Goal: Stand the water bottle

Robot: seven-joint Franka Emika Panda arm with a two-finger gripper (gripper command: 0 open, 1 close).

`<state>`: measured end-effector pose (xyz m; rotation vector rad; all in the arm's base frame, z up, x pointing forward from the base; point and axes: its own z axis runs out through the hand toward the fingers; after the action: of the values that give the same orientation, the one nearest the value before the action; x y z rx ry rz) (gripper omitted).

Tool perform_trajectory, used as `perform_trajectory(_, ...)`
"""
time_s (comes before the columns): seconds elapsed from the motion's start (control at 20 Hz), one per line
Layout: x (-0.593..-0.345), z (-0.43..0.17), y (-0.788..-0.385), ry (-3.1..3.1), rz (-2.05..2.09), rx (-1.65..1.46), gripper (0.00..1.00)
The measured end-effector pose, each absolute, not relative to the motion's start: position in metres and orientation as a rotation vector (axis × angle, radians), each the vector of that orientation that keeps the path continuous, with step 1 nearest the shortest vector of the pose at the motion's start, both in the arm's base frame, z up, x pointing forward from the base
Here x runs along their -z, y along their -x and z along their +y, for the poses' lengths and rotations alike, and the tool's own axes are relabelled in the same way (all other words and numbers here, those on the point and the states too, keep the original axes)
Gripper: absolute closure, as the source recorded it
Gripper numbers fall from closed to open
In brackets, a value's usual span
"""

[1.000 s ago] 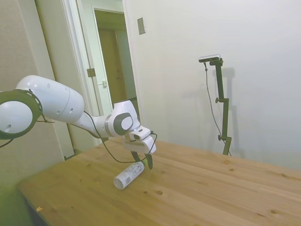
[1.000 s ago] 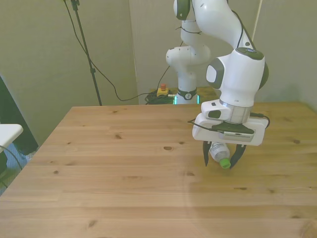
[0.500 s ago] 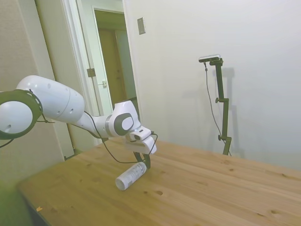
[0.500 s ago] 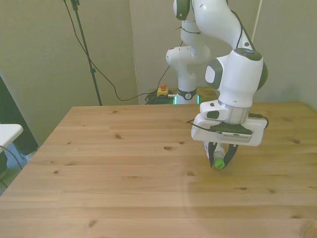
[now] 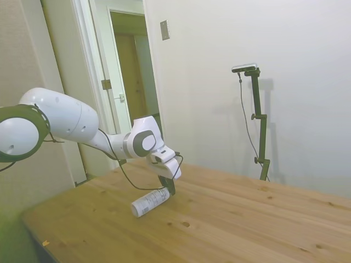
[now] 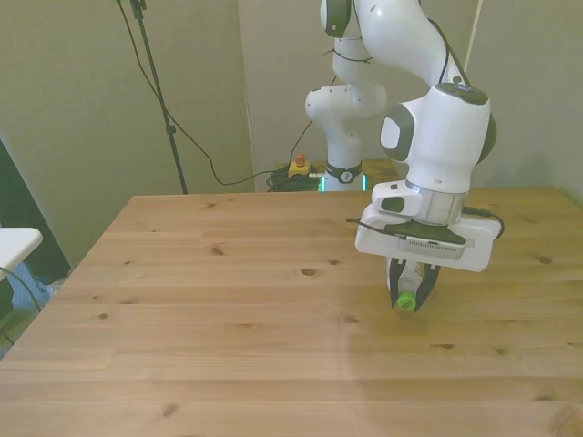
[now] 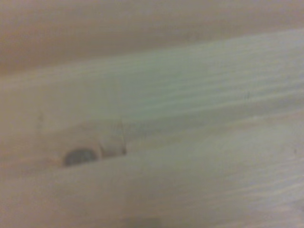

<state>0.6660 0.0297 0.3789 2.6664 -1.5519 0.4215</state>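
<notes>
The water bottle (image 5: 148, 202) is a small clear bottle with a white label. In the side view it lies almost flat, its base toward the table's near-left side. My gripper (image 5: 166, 189) is shut on its cap end. In the front view the green cap (image 6: 406, 300) pokes out low between the dark fingers (image 6: 395, 276), and my gripper (image 6: 412, 291) hangs under the white hand, just above the wooden table (image 6: 228, 319). Whether the bottle's base still touches the wood I cannot tell. The wrist view is a blur of wood grain with a dark knot (image 7: 80, 156).
The wooden table (image 5: 247, 219) stretches wide toward the side view's right. A knot (image 6: 309, 271) marks the boards to the front view's left of the hand. A white object's corner (image 6: 14, 244) sticks in at the front view's left edge.
The fingers stood apart around the bottle's cap end a second ago and have shut on it. Since then the hand has turned a little and the bottle has swung slightly with it.
</notes>
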Motion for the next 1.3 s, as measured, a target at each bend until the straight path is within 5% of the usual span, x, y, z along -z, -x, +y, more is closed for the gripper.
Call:
perform_trajectory(0.3,-0.463,0.023,-0.663,-2.506,-1.719,-0.779,1.00)
perform_trajectory(0.5,-0.492,0.002,-0.661,-2.326,-1.774,-1.034,1.00)
perform_trajectory(0.75,-0.502,-0.020,-0.652,-2.105,-1.807,-1.280,1.00)
perform_trajectory(1.3,-0.484,-0.051,-0.670,-2.156,-1.632,-1.492,1.00)
